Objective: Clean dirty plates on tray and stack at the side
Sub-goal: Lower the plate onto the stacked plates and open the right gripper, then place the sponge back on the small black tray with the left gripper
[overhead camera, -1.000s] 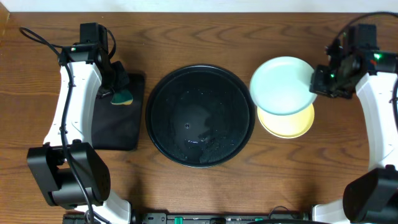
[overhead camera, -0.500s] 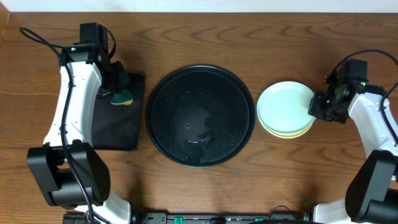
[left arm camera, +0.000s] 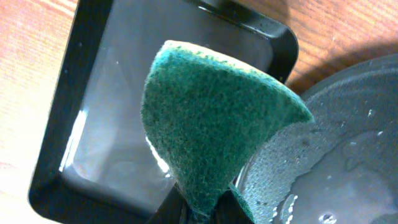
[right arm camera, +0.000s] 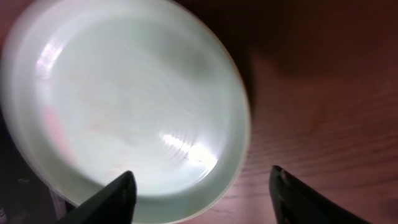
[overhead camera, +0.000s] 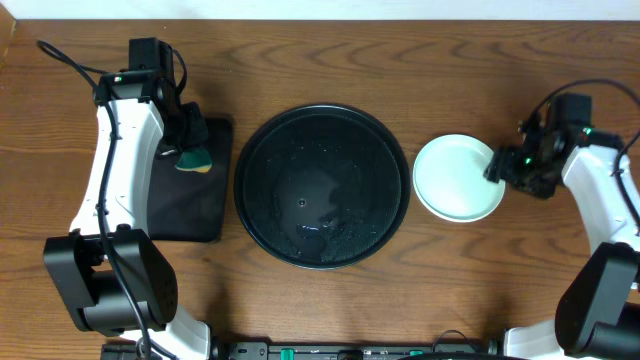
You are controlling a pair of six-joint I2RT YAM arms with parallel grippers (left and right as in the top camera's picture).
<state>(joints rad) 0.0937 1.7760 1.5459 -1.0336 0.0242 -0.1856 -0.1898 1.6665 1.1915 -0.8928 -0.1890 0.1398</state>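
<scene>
A green sponge hangs over a rectangular black tray.

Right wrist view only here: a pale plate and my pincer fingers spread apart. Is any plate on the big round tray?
Observer: None. Overhead, the round tray holds no plate, only wet glints.
Operator: Where does this plate sit?
Observer: The mint plate lies on the yellow plate to the right of that tray, apart from its rim.
Operator: And the left arm?
Observer: The left pincer is shut on a green sponge, held above the small rectangular tray.
</scene>
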